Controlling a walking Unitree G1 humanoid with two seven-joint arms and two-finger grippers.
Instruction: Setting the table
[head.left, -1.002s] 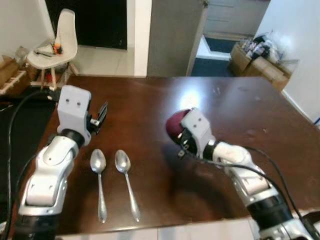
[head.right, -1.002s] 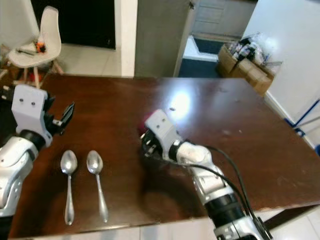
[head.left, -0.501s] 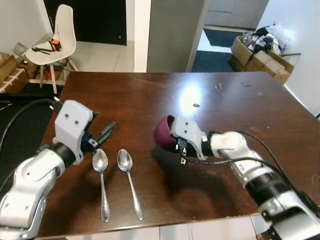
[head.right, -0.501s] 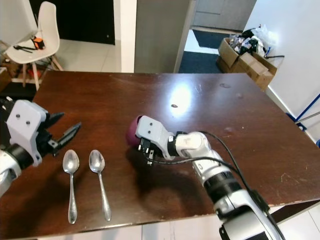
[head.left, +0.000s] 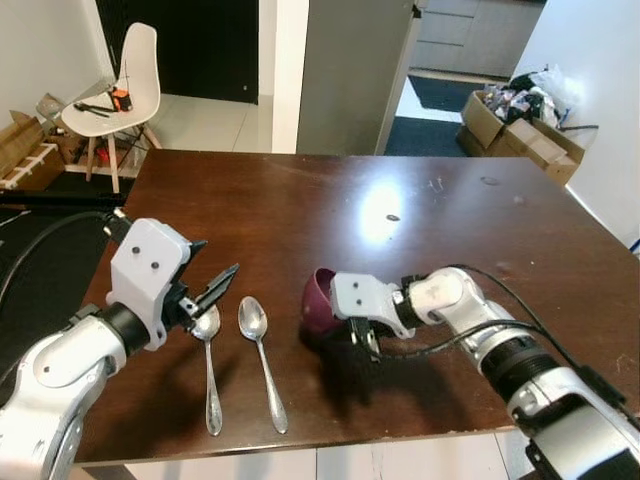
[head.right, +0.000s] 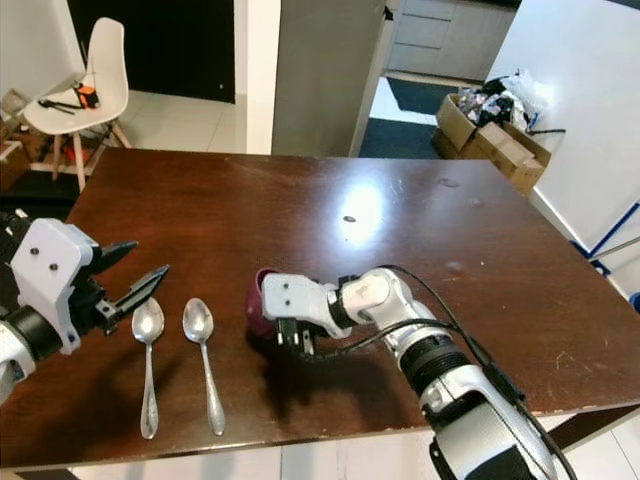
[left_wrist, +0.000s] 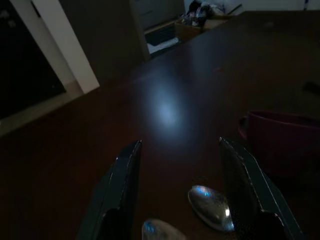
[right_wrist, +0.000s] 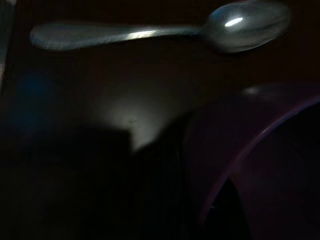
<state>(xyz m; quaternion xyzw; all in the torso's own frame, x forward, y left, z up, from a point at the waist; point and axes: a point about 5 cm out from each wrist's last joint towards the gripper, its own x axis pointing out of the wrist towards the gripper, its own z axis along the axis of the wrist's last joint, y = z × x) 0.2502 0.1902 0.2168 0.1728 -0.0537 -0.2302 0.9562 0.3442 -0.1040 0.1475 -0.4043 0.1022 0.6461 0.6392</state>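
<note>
Maroon cup (head.left: 320, 305) in right pincer (head.left: 362, 338), beside 2 spoons (head.left: 258, 357).

Two silver-white jointed arms with black bands and trailing black cables, boxy pale-grey wrist housings, long black gripper fingers (left_wrist: 122, 195)

Two spoons lie side by side on the table (head.left: 420, 215), handles toward the robot. Left gripper (head.left: 212, 288) hovers with fingers apart just over the bowl of the left spoon (head.left: 209, 355); right spoon (head.left: 260, 355) lies just right of those jaws. Cup (head.left: 318, 305) sits right of the spoons, gripped at its rim by the right gripper (head.left: 358, 335), the jaws on its right side. Chair (head.left: 115, 95) stands beyond the table's far left corner, boxes (head.left: 520, 110) beyond the far right.
</note>
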